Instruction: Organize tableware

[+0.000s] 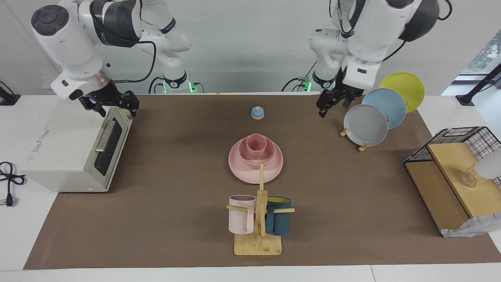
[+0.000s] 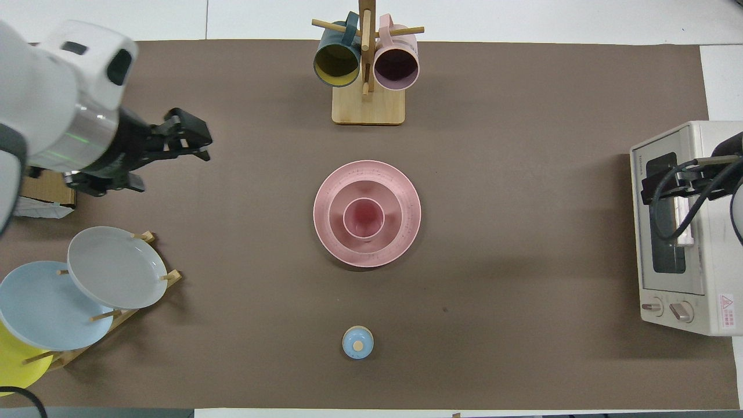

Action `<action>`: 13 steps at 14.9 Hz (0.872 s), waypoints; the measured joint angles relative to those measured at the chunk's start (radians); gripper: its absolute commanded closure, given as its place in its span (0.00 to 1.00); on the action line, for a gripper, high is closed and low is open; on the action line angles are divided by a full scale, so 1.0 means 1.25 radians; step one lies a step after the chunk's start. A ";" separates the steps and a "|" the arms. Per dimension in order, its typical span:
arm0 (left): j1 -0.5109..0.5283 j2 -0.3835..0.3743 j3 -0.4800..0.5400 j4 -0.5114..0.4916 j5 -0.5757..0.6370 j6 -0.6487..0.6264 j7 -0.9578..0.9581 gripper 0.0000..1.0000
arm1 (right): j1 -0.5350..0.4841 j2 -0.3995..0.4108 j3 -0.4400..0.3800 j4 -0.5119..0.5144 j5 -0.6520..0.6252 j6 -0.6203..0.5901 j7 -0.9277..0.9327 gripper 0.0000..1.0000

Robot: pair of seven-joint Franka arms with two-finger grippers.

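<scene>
At mid-table, the pink cup [image 1: 256,143] is seen nested in the bowl [image 1: 255,155], itself stacked on the plate [image 1: 255,164]. The left gripper [image 1: 332,103] is held empty beside the plate rack [image 1: 362,147], the right gripper [image 1: 113,103] empty over the toaster oven [image 1: 74,149]; both are fully open. The stacking is judged finished, with only retreat required.

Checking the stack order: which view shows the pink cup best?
Overhead view. The pink cup is seen straight down, its rim unobstructed, centred in the pink bowl on the pink plate. The facing view shows the cup's side wall and that it stands upright in the bowl, but not its centring.
</scene>
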 measured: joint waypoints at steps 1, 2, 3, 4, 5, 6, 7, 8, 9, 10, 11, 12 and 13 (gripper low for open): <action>0.032 -0.011 0.002 0.000 0.000 -0.013 0.052 0.00 | 0.000 0.000 0.000 0.008 0.002 0.000 0.000 0.00; 0.060 -0.018 0.003 0.000 -0.001 -0.021 0.108 0.00 | 0.000 -0.001 0.000 0.017 0.008 0.000 0.000 0.00; 0.090 -0.024 0.005 -0.001 -0.001 -0.033 0.178 0.00 | 0.000 -0.001 -0.001 0.023 0.011 0.000 0.000 0.00; 0.124 -0.029 0.007 -0.007 -0.001 -0.047 0.256 0.00 | 0.000 -0.001 -0.001 0.026 0.012 0.000 0.000 0.00; 0.156 -0.035 0.008 -0.021 -0.001 -0.053 0.323 0.00 | 0.000 -0.001 -0.001 0.027 0.013 0.000 0.000 0.00; 0.180 -0.046 0.010 -0.047 -0.001 -0.050 0.376 0.00 | 0.000 -0.001 -0.002 0.027 0.013 0.000 0.000 0.00; 0.194 -0.059 0.011 -0.080 -0.002 -0.033 0.405 0.00 | 0.000 -0.001 -0.002 0.027 0.013 0.000 0.000 0.00; 0.196 -0.075 0.011 -0.119 -0.002 -0.002 0.417 0.00 | 0.000 -0.001 -0.002 0.027 0.013 0.000 0.000 0.00; 0.195 -0.090 0.007 -0.158 -0.002 0.032 0.419 0.00 | 0.000 -0.001 -0.002 0.027 0.013 0.000 0.000 0.00; 0.194 -0.103 0.003 -0.187 -0.002 0.062 0.419 0.00 | 0.000 -0.001 -0.002 0.027 0.013 0.000 0.000 0.00; 0.192 -0.110 0.000 -0.203 -0.002 0.078 0.419 0.00 | 0.000 -0.001 -0.002 0.027 0.013 0.000 0.000 0.00; 0.191 -0.115 -0.003 -0.207 0.003 0.083 0.419 0.00 | -0.001 -0.001 -0.002 0.027 0.013 0.000 0.000 0.00; 0.190 -0.117 -0.004 -0.207 0.015 0.082 0.420 0.00 | -0.002 -0.001 -0.002 0.027 0.013 0.000 0.000 0.00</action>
